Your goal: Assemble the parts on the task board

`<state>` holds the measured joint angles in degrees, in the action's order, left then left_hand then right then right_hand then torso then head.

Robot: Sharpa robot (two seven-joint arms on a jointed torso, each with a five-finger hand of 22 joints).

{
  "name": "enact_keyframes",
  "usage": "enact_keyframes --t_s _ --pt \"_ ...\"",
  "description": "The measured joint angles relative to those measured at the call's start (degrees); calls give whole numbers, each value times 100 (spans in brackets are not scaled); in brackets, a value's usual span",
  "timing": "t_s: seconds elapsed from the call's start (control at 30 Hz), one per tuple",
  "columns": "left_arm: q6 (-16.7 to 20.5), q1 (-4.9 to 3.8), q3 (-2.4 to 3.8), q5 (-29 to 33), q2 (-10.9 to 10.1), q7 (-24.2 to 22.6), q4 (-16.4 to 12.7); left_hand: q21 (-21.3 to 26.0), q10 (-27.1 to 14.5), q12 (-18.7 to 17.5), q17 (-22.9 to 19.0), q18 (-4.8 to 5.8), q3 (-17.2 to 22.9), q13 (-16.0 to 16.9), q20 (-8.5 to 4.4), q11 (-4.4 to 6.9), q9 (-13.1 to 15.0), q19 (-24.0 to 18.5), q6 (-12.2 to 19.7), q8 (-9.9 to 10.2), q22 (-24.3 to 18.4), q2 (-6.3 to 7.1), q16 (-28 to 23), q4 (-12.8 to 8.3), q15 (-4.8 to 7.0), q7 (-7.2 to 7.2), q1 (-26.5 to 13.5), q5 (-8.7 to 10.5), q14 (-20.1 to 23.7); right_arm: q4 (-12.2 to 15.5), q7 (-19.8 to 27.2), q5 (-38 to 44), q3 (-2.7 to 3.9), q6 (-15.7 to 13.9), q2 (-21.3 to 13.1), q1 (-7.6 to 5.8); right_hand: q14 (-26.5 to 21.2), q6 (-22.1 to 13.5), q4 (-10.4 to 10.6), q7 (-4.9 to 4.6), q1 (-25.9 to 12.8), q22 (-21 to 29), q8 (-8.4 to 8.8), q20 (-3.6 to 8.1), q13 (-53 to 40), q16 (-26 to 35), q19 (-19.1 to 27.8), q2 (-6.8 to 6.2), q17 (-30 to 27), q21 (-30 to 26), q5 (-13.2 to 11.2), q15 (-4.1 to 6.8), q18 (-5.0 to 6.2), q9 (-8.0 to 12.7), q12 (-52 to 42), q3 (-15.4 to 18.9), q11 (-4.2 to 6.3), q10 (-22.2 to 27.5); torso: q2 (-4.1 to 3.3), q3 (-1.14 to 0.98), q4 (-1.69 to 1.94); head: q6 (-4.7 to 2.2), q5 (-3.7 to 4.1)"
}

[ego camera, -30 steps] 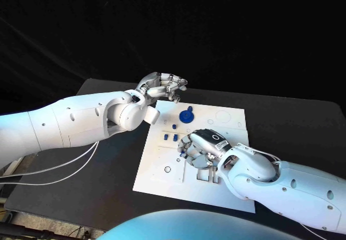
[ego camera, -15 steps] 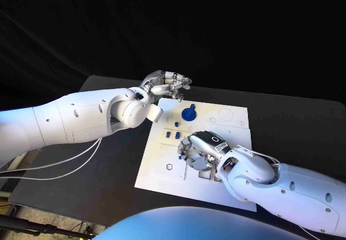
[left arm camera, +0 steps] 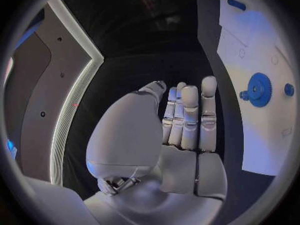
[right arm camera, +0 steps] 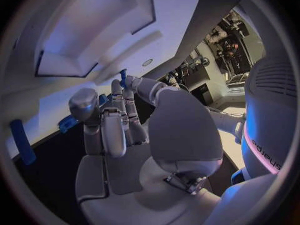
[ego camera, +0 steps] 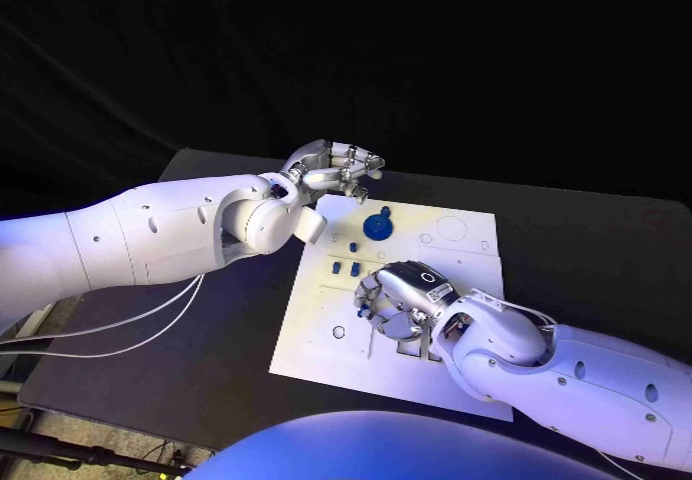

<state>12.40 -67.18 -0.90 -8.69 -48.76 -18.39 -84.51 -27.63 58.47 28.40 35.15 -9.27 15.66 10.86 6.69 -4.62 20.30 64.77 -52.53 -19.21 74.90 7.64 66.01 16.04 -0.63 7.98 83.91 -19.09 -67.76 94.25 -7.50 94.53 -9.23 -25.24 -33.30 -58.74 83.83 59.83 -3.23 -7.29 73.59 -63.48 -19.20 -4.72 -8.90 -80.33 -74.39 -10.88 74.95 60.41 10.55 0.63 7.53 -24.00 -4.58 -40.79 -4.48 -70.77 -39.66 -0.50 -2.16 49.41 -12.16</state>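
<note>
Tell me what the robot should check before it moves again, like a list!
1. Task board flat on the black table: ok.
2. Blue gear sitting on the board near the far edge: ok.
3. Left hand off the board, beyond its far corner, with nothing seen in it: ok.
4. Right hand low over the board's middle: ok.
5. Right hand holding a part: cannot tell; a blue bit shows by its fingertips.
6. Small blue parts next to the right hand, free to pick: ok.
</note>
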Motion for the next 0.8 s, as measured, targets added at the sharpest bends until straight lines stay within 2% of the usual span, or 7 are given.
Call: enact_keyframes --t_s 0.37,0.47,0.7,0.8 --pt "-33 -1 2 -15 0 33 1 0 0 0 6 0 16 0 -1 0 4 0 21 0 0 0 0 16 -20 21 0 0 20 15 -10 51 -8 185 43 -12 0 -32 0 -8 -30 29 4 -22 -7 0 22 -31 -1 -9 -5 0 0 -20 21 0 1 -2 1 -1 0 24 -7" --pt "-41 -1 2 -18 0 40 2 0 0 0 6 0 16 0 -1 0 4 1 21 0 0 16 0 16 -20 21 -16 0 20 15 -17 65 -10 220 42 -11 5 -235 0 -63 -107 115 106 -61 -11 0 104 -108 -1 -141 -5 -5 1 -23 82 0 32 59 2 0 1 31 -2" --pt "-64 -1 1 -22 0 56 7 0 0 0 6 0 16 0 -1 0 4 1 20 0 0 23 0 16 -20 21 -23 0 20 21 -18 83 -25 274 40 -4 15 -528 48 -214 -262 253 323 -199 130 0 242 -263 -1 -359 44 -160 1 51 71 49 -153 703 4 1 0 29 3" --pt "-76 -1 1 -24 0 65 9 0 0 0 10 0 16 0 -1 0 4 1 20 0 0 23 1 16 -20 21 -23 0 20 28 -18 93 -25 268 25 -4 20 -634 28 -242 -263 331 415 -246 186 47 312 -263 -70 -473 44 -166 4 87 72 98 -199 919 4 1 0 22 6"
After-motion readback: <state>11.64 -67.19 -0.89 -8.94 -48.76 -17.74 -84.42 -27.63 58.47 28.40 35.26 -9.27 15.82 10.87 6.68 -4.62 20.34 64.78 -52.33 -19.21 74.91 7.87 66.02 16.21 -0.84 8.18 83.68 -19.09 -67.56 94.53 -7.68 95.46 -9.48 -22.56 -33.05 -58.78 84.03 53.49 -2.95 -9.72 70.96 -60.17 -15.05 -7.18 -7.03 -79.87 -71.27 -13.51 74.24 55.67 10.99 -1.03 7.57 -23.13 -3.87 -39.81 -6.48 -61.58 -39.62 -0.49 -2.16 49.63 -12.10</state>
